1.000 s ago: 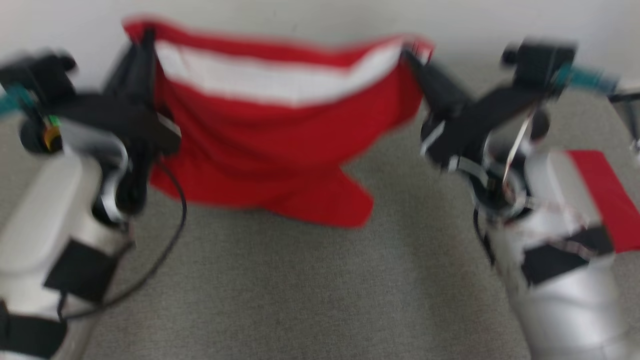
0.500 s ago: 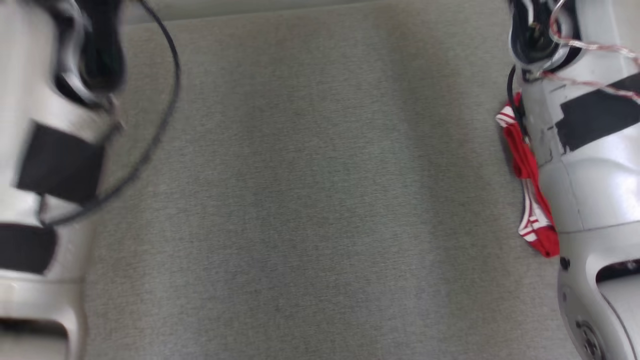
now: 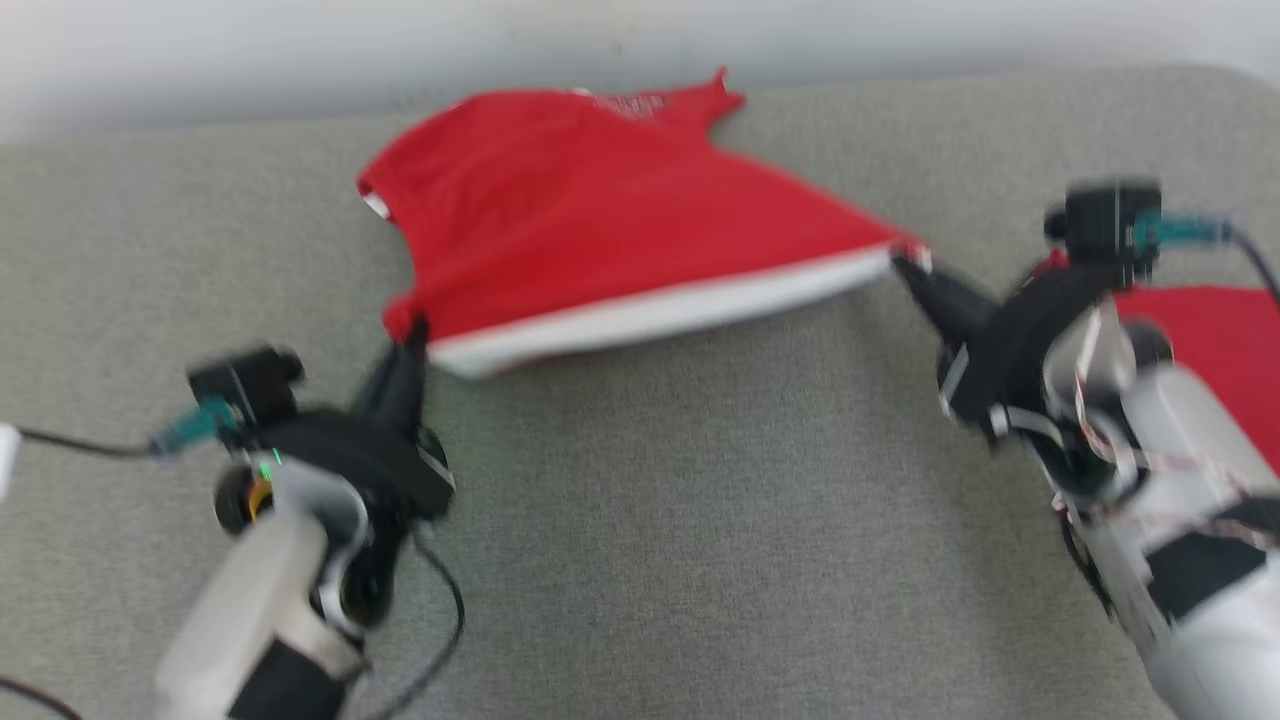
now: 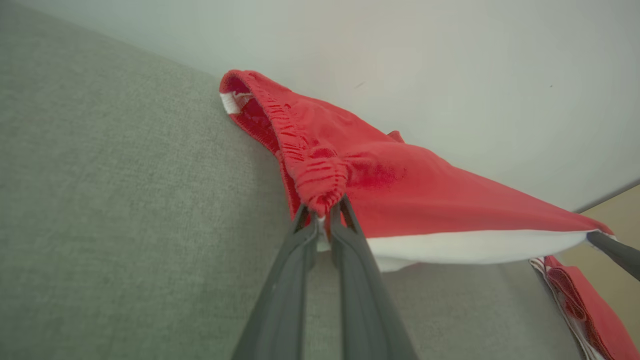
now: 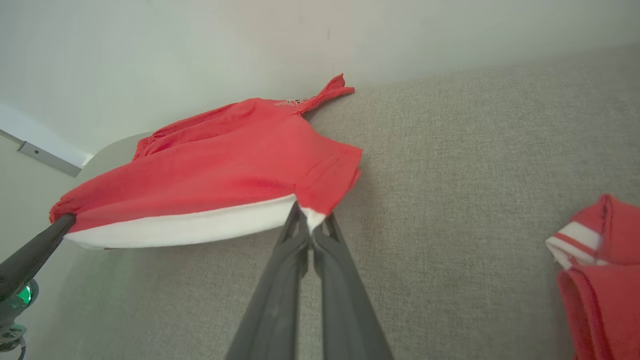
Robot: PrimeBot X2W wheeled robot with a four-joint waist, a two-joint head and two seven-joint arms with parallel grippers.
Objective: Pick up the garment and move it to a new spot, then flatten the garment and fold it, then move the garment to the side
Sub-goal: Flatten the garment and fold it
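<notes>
Grey woven surface [image 3: 640,540], coarse and matte, is noted beneath everything; some drag on the cloth is expected from it. At left, the left gripper [image 3: 412,338] [image 4: 322,215] is seen pinched shut on a bunched, ribbed elastic corner of the red knit garment with a white band along its near edge [image 3: 600,220] [image 4: 410,195]. The garment is held stretched between both arms over the far middle of the surface, close to the pale wall. Its far part appears to rest on the fabric and its near edge is raised and taut. At right, the right gripper [image 3: 905,262] [image 5: 310,220] is clamped on the opposite white-banded corner, fingers pressed together. Step judged: laying out flat. Both corners should be lowered together under even tension, drawn slightly toward the robot so that creases are pulled out, and released only once the band lies straight. Further right, a second red cloth with white stripes [image 3: 1215,340] [image 5: 595,270] lies well apart and should be left alone.
</notes>
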